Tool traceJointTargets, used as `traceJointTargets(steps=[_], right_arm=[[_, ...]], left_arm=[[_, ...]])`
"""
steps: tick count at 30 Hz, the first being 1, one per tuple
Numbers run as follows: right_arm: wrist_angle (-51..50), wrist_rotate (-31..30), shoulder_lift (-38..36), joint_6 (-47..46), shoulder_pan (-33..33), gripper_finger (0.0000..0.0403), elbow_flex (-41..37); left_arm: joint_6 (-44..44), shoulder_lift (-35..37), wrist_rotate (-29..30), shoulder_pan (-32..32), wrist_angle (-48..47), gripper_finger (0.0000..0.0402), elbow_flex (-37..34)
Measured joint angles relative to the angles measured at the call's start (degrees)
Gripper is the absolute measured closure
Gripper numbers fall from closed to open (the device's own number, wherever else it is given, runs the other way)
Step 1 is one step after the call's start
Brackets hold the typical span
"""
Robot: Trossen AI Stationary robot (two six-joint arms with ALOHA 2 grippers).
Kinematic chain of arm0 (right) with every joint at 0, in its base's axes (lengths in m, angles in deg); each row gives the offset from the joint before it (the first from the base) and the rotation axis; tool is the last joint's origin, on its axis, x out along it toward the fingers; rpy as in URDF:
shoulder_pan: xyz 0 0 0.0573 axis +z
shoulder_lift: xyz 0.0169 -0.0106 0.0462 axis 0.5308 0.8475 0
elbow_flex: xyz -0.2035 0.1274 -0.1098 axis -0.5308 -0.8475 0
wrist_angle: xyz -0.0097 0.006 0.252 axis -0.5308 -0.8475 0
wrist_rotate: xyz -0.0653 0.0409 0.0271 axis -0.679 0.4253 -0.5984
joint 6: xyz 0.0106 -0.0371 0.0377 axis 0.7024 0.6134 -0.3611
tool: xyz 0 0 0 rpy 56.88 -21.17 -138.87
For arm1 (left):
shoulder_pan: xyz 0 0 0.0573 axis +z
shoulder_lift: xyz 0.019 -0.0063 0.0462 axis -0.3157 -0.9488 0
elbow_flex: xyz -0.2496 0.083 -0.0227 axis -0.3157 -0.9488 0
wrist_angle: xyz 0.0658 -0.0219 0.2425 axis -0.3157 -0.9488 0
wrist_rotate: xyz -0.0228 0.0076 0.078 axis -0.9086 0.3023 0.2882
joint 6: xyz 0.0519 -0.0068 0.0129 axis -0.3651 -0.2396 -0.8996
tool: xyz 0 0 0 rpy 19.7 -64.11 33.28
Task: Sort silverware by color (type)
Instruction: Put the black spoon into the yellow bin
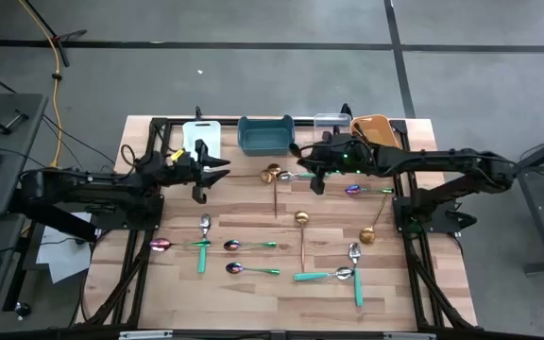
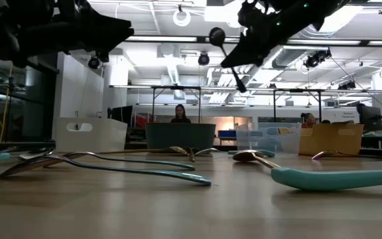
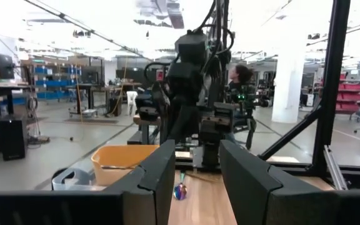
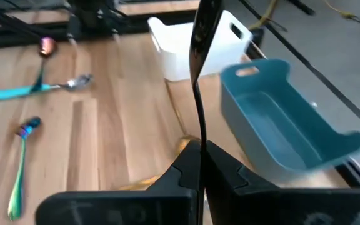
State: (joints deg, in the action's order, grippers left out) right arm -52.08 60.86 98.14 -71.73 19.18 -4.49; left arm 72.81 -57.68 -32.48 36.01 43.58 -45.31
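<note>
My right gripper [image 1: 308,172] hangs above the table near the teal bin [image 1: 265,135], shut on a black spoon [image 4: 200,94] that also shows in the air in the low view [image 2: 227,58]. My left gripper [image 1: 213,172] is open and empty, raised in front of the white bin [image 1: 201,132]. Lying flat on the wood are gold spoons [image 1: 301,219], teal-handled spoons [image 1: 324,276] and iridescent spoons [image 1: 251,270]. My right gripper pinches the black spoon's thin handle [image 4: 199,147] between its two fingers [image 4: 183,172]. The spoon sticks out past the fingertips. It is lifted clear of the table and slanted, its bowl [image 2: 216,36] up and its handle end [image 2: 241,86] lower.
Four bins stand along the far edge: white, teal, clear [image 1: 331,122] and orange [image 1: 372,127]. A gold spoon [image 1: 272,175] lies just below the right gripper, an iridescent one [image 1: 359,190] under the right arm. The black frame rails [image 1: 414,236] flank the table.
</note>
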Motion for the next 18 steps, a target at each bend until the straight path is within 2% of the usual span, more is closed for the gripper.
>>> traceJointTargets(steps=[7, 10, 13, 18], right_arm=[[-9.43, -4.8, -5.68, -0.82, 0.0, 0.0402, -0.04], [-7.02, -5.82, -8.91, -1.66, -0.1, 0.0402, -4.14], [-2.98, -6.16, -13.85, -4.14, -0.73, 0.0402, -11.65], [6.32, -6.16, -21.95, -8.16, -1.8, 0.0402, -20.49]], left_arm=[[-0.64, -0.09, 0.9, 0.0, -0.85, 0.0284, 0.01], [-1.07, -0.09, 0.94, 0.0, -1.33, 0.0284, 0.01], [-1.48, -0.09, 0.95, 0.0, -1.35, 0.0284, 0.01], [-3.04, -0.09, 0.98, 0.0, -1.07, 0.0284, 0.03]])
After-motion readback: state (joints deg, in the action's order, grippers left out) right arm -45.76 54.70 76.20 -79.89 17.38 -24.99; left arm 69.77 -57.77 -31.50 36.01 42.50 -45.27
